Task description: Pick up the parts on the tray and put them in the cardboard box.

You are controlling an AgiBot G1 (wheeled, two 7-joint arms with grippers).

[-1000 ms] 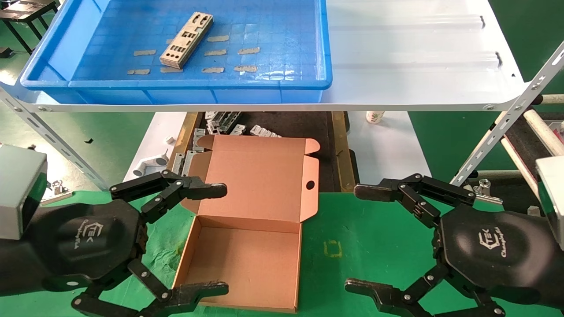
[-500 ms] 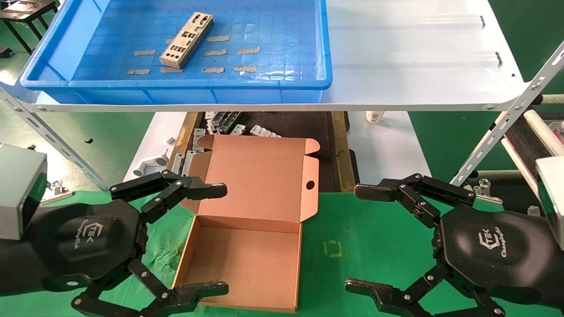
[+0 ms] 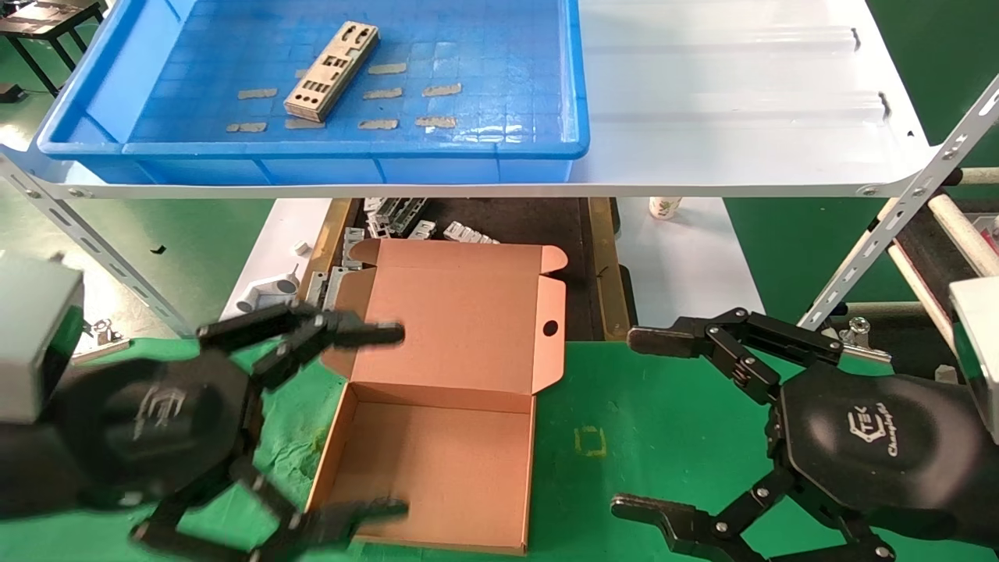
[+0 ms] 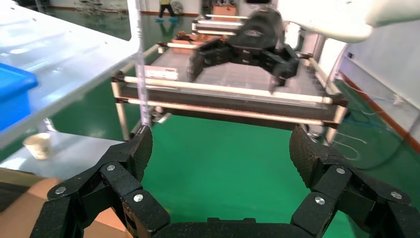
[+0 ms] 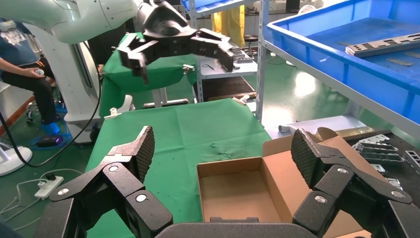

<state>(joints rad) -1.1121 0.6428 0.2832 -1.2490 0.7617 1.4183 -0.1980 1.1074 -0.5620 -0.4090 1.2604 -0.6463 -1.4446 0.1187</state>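
Observation:
One silver punched plate (image 3: 331, 70) lies on the floor of the blue tray (image 3: 312, 152) on the white shelf at the far left; it also shows in the right wrist view (image 5: 384, 44). The open, empty cardboard box (image 3: 445, 460) sits on the green cloth below, lid leaning back, and shows in the right wrist view (image 5: 237, 193). My left gripper (image 3: 394, 421) is open and empty at the box's left side, blurred by motion. My right gripper (image 3: 648, 425) is open and empty to the right of the box.
The white ribbed shelf (image 3: 741, 101) overhangs the far side, on slanted metal struts (image 3: 897, 211). Grey metal brackets (image 3: 398, 218) lie in a dark bin behind the box. A paper cup (image 3: 663, 207) and white pipe fitting (image 3: 265, 293) sit beneath the shelf.
My left gripper has begun to move and now looks blurred, shifted only slightly. The right gripper, the box and the plate have not moved.

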